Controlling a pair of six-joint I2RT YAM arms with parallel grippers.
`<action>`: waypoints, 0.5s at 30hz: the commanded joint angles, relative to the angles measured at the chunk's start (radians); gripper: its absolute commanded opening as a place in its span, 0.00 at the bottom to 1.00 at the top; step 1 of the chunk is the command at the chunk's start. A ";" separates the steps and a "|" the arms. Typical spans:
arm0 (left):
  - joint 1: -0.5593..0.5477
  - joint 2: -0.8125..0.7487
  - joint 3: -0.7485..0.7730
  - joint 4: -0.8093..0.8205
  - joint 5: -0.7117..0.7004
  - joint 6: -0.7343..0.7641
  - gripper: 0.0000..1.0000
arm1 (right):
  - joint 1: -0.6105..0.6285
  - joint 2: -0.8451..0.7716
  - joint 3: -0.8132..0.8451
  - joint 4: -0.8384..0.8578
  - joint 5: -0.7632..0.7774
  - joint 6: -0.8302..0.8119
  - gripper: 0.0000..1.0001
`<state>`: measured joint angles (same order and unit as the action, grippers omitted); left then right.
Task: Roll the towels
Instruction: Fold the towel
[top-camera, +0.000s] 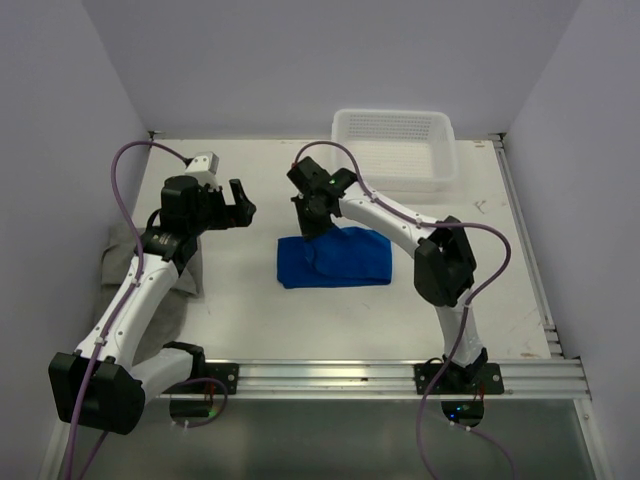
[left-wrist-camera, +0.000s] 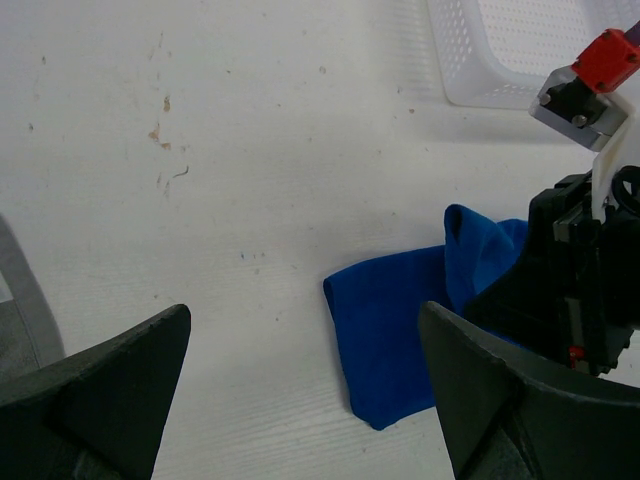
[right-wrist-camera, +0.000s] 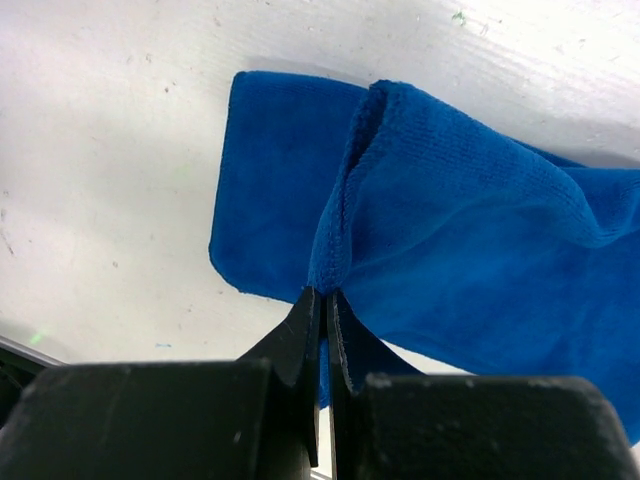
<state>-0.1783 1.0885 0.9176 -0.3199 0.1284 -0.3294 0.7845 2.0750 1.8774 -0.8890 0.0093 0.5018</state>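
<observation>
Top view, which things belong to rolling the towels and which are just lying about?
In the job: blue towel, pinched by the right gripper; grey towel, bunched at the left.
Lying about: white basket, on the far side.

Bright, even overhead light; soft shadows; sharp.

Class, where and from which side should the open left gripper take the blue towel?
Probably the flat near-left corner, from above on the left: that end of the blue towel lies free, while the right gripper pinches its raised fold.
</observation>
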 joint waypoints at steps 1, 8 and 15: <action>-0.006 -0.002 -0.010 0.030 0.019 0.010 1.00 | 0.015 0.019 0.034 0.013 -0.042 0.018 0.00; -0.006 -0.006 -0.011 0.030 0.019 0.010 1.00 | 0.033 0.040 0.106 -0.016 -0.038 0.014 0.00; -0.006 -0.006 -0.010 0.030 0.022 0.009 1.00 | 0.050 0.068 0.098 0.002 -0.065 0.027 0.00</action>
<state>-0.1783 1.0885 0.9176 -0.3199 0.1310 -0.3294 0.8219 2.1220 1.9484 -0.8955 -0.0135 0.5152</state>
